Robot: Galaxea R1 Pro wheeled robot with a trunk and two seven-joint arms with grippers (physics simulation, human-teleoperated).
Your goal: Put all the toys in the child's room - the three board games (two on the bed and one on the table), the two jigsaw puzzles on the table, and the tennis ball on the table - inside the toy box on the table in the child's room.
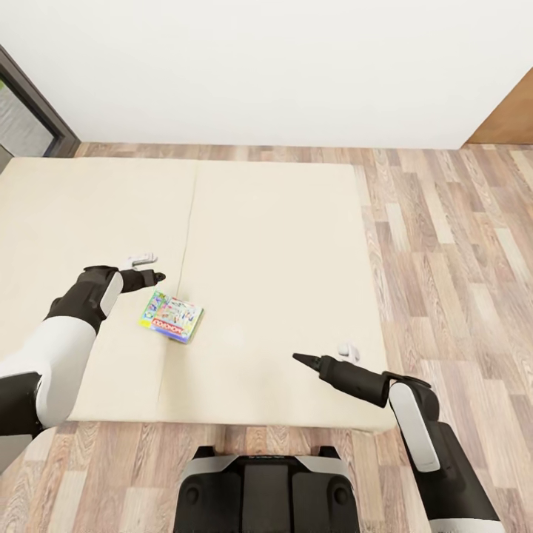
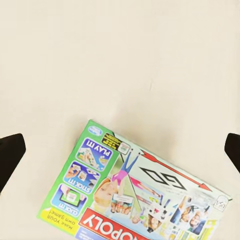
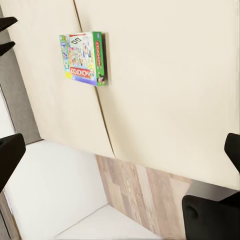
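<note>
One board game [image 1: 172, 317], a flat box with a green edge and a pale blue "Monopoly" cover, lies flat on the beige mattress of the bed [image 1: 274, 244] near its front edge. My left gripper [image 1: 152, 268] hovers just left of and beyond it, open and holding nothing. In the left wrist view the board game [image 2: 130, 190] lies below the wide-spread fingers. My right gripper [image 1: 322, 354] is open over the bed's front right part, well to the right of the box. The right wrist view shows the board game [image 3: 84, 57] at a distance on the mattress [image 3: 165, 75].
Wood-plank floor [image 1: 444, 259] runs along the bed's right side and front. A white wall [image 1: 259, 66] stands behind the bed, with a dark window frame [image 1: 37, 104] at the left and a wooden panel [image 1: 511, 118] at the far right. My base [image 1: 266, 492] stands at the bed's front edge.
</note>
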